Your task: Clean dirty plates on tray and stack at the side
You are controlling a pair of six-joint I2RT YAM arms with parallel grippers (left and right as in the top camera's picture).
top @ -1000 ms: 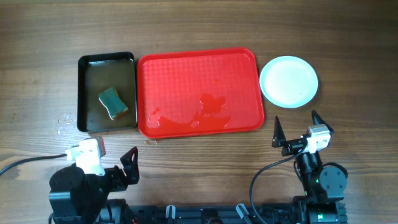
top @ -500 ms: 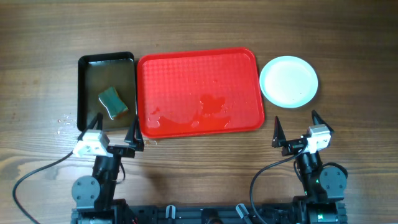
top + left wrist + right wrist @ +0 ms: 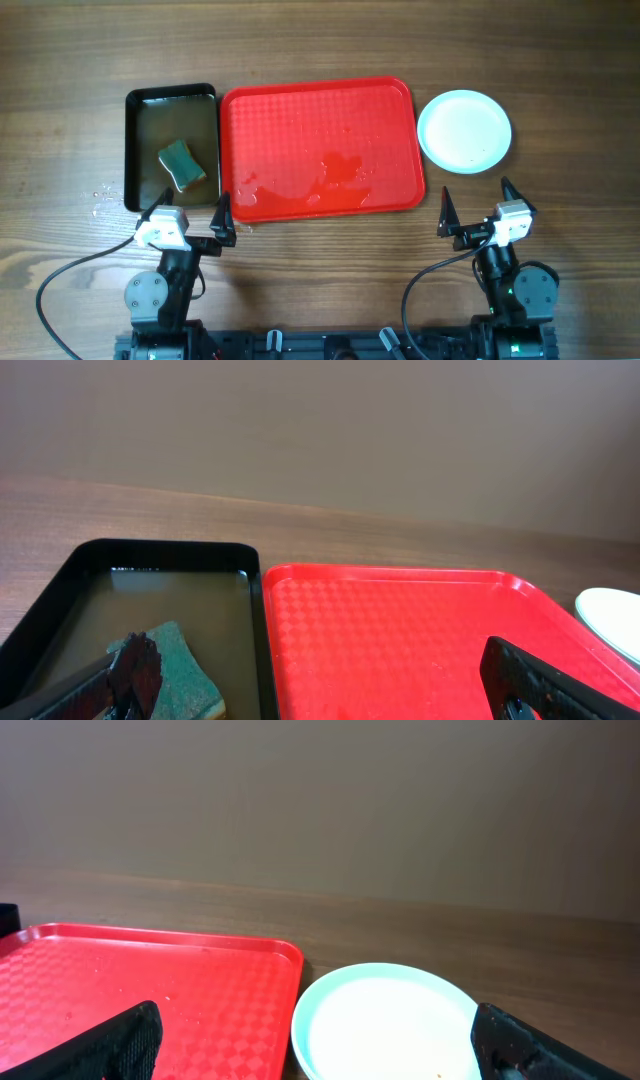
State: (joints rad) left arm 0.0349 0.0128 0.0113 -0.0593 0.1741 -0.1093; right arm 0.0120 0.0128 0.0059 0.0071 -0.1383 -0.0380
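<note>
Late stage, judged complete or nearly so. Tray (image 3: 318,110) bare of crockery, with wet patches toward its near edge. Plates (image 3: 464,131) piled on desk (image 3: 300,40) just right of tray, top face clean and white; number in pile not discernible from above. Sponge (image 3: 181,165) lying in black pan (image 3: 135,150) of brownish water, left of tray. Left pincer (image 3: 187,210) and right pincer (image 3: 475,195) both spread wide, empty, at near desk edge, apart from tray and pile. Nothing visibly left to wipe or stack.
</note>
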